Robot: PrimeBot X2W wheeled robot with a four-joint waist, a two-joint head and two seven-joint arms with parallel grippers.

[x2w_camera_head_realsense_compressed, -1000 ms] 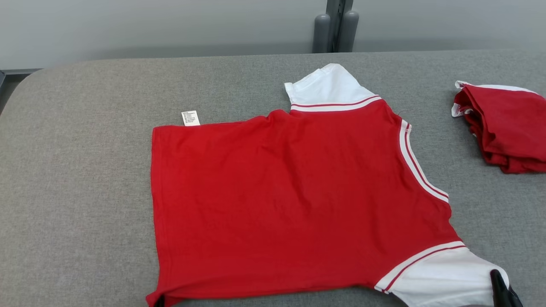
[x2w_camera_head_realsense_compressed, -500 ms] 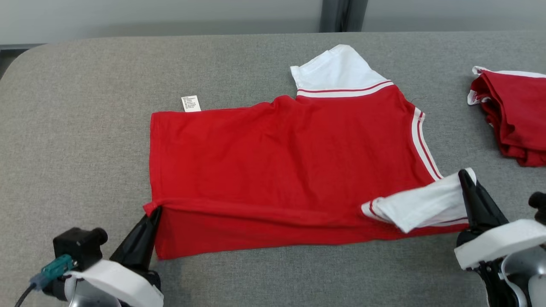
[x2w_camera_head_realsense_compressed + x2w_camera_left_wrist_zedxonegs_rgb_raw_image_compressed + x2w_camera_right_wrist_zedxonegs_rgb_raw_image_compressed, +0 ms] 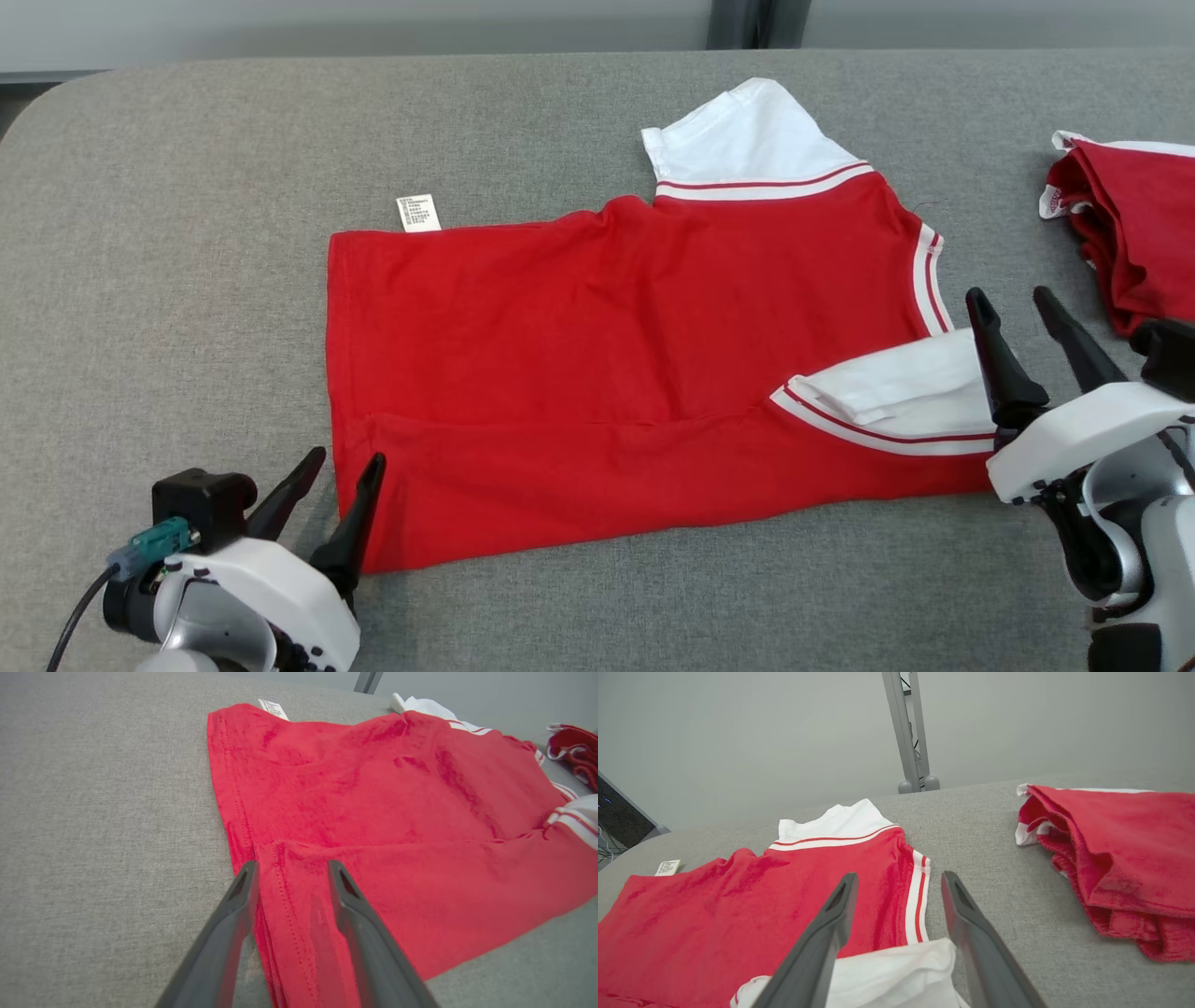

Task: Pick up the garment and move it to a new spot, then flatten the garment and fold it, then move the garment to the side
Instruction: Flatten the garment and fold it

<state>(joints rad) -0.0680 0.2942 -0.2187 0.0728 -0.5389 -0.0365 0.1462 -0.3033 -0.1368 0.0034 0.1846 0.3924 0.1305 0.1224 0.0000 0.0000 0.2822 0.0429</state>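
The garment (image 3: 607,345) is a red T-shirt with white sleeves, spread on the grey table (image 3: 187,233), its near edge folded over onto the body. One white sleeve (image 3: 906,392) lies folded inward at the right. My left gripper (image 3: 347,459) stands open at the folded near-left corner, one finger over the red cloth (image 3: 373,826) and one over the table. Open too, my right gripper (image 3: 1010,301) hovers just right of the folded sleeve (image 3: 896,970), holding nothing.
A second red and white garment (image 3: 1130,233) lies bunched at the table's far right (image 3: 1125,858). A white care label (image 3: 417,212) sticks out at the shirt's far edge. A metal post (image 3: 908,732) rises behind the table.
Both grippers carried the near edge and sleeve up over the shirt, then opened and let go. The fold now rests on the body. The head camera also tilted down.
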